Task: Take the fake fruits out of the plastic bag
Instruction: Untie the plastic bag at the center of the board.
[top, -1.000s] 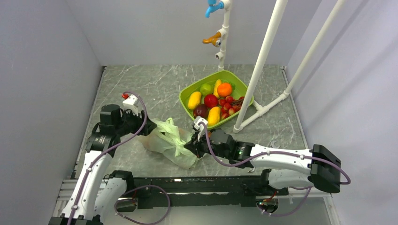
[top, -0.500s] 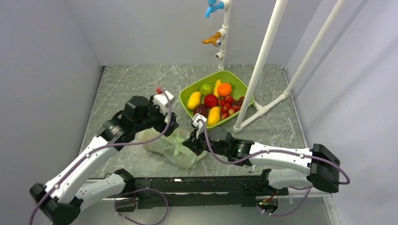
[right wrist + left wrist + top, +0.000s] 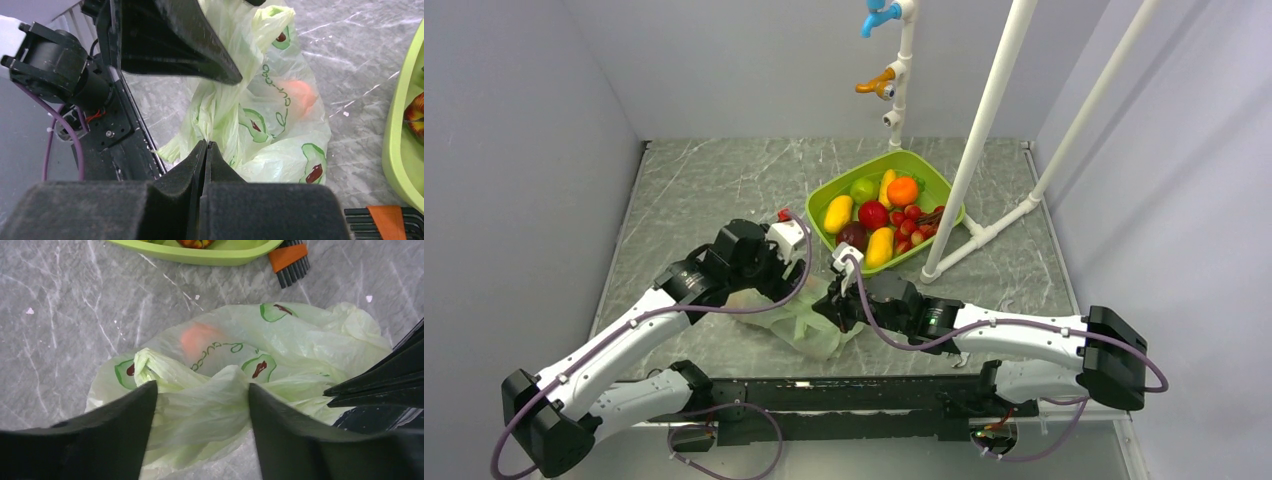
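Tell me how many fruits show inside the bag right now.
1: an orange-pink fruit shows through the bag, on the side nearest the green tray. More may be hidden under the folds.

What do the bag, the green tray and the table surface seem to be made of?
The plastic bag: thin translucent film, pale green, wrinkled; an orange fruit shows through it; tray: likely rigid moulded plastic, smooth, lime-green; table: grey marble-look surface with white veins; stone or print, cannot tell.
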Controlling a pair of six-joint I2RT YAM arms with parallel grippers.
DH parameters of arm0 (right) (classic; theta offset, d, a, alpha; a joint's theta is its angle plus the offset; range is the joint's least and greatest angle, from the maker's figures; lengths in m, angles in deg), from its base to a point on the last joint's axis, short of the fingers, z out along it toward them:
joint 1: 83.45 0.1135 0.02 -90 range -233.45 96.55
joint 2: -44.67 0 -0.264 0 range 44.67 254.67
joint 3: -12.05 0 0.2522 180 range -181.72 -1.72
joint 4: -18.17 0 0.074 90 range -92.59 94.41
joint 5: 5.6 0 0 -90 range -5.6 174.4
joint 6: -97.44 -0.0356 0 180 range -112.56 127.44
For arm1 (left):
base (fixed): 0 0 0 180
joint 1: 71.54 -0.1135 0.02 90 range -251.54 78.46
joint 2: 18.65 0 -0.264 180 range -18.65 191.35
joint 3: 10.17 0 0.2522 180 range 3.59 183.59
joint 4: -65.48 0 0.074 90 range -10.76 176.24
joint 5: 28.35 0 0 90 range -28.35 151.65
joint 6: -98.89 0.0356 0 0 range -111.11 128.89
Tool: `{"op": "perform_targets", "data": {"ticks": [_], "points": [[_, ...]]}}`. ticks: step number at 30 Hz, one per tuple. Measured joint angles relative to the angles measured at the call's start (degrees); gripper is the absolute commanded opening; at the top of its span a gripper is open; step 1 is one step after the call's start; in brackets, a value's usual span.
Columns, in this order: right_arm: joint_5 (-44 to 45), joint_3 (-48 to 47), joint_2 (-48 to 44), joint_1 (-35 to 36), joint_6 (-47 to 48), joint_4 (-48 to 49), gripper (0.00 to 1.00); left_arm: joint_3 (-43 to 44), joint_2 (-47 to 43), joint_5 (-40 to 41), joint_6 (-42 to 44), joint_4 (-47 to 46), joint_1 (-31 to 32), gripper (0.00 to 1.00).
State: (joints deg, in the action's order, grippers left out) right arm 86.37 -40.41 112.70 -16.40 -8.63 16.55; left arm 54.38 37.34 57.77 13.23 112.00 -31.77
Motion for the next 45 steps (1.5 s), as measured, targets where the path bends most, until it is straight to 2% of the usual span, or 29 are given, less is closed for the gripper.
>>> {"op": "perform_targets", "data": {"ticks": [4, 6, 8, 11, 20, 25, 28, 31, 36, 37, 38, 45], "points": [[-0.4, 0.0, 1.5, 0.0, -0.3, 0.3, 0.00, 0.0, 0.0, 2.3, -0.4, 0.9, 0.6, 0.31], [-0.6, 0.0, 1.8, 0.0, -0.5, 0.4, 0.00, 0.0, -0.2, 4.3, -0.8, 1.2, 0.7, 0.24], [-0.6, 0.0, 1.8, 0.0, -0.6, 0.5, 0.00, -0.1, -1.0, 6.9, -1.0, 1.4, 0.7, 0.11], [-0.5, 0.0, 1.8, 0.0, -0.6, 0.6, 0.00, -0.1, -3.3, 11.3, -2.2, 1.7, 0.8, 0.01], [4.8, 0.2, 1.5, -0.1, -3.1, 1.3, 0.00, -0.9, -10.3, 27.5, -6.7, 2.3, 0.9, 0.00], [6.8, 1.9, 0.6, -0.1, -5.0, 1.6, 0.00, -2.7, -15.3, 30.5, -7.2, 1.8, 0.9, 0.00], [7.0, 2.1, 0.5, -0.1, -5.4, 1.4, 0.04, -3.8, -17.6, 30.3, -7.2, 1.1, 0.9, 0.00], [7.3, 0.9, 0.9, -0.2, -5.6, -0.2, 0.20, -3.9, -17.6, 30.1, -7.2, 0.8, 0.9, 0.00], [9.0, -3.8, 2.0, -0.2, -5.1, -5.0, 0.59, -3.9, -15.8, 30.2, -7.1, 0.9, 0.9, 0.00], [9.4, -4.6, 2.1, -0.2, -5.0, -5.7, 0.70, -3.9, -15.5, 30.2, -7.1, 0.9, 0.9, 0.00], [10.0, -5.6, 2.1, -0.2, -4.5, -6.4, 0.75, -3.9, -15.3, 30.2, -7.1, 0.9, 0.9, 0.00], [12.4, -15.9, 8.0, -2.0, -3.5, -9.6, 0.74, -3.9, -15.8, 29.5, -7.1, 0.9, 0.9, 0.00]]}}
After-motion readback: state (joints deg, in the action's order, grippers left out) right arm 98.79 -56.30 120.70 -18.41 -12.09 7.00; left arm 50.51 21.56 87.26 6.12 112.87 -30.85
